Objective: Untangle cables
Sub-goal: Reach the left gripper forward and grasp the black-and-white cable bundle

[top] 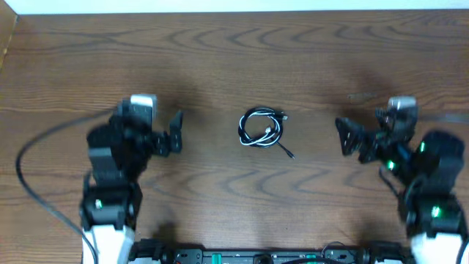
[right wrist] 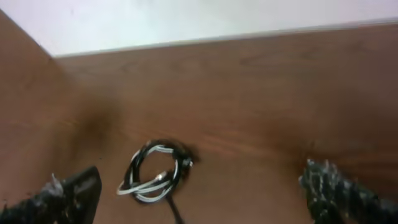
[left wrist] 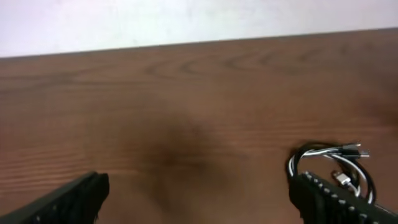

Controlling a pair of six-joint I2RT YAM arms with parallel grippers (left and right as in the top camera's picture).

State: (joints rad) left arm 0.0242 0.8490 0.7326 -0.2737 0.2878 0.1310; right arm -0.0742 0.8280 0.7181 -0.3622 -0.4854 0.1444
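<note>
Along the bottom edge of the overhead view runs the black base rail (top: 256,257). The left arm (top: 110,158) rises from the lower left corner and the right arm (top: 436,158) from the lower right. A grey lead (top: 29,158) loops out from the left arm over the wood toward the left edge of the frame.

A little higher in the frame, the left gripper (top: 176,133) points toward the middle. Its jaws are spread wide and hold nothing. The left wrist view agrees: one finger (left wrist: 71,199) sits in the lower left corner and the other in the lower right, with wood showing between them. The right gripper (top: 343,137) faces it from the right side, also spread wide and empty-handed. Its fingers (right wrist: 339,190) sit at the two lower corners of the right wrist view.

Between the two grippers, well apart from both, the cables (top: 261,129) lie on the table (top: 234,59) just right of frame centre. They form a small bundle of black and white strands wound into a roughly round coil. Silver connectors (top: 281,116) stick out at the coil's upper right. A thin black tail (top: 286,150) leaves its lower edge and runs diagonally toward the lower right, so the bundle's long axis goes from upper left to lower right. In the left wrist view the cables (left wrist: 333,165) sit at lower right, partly behind a finger. In the right wrist view the cables (right wrist: 155,171) lie at lower left of centre.

Beyond the coil, wood grain stretches to the table's far edge, and a white wall (top: 234,6) fills the strip along the top.
</note>
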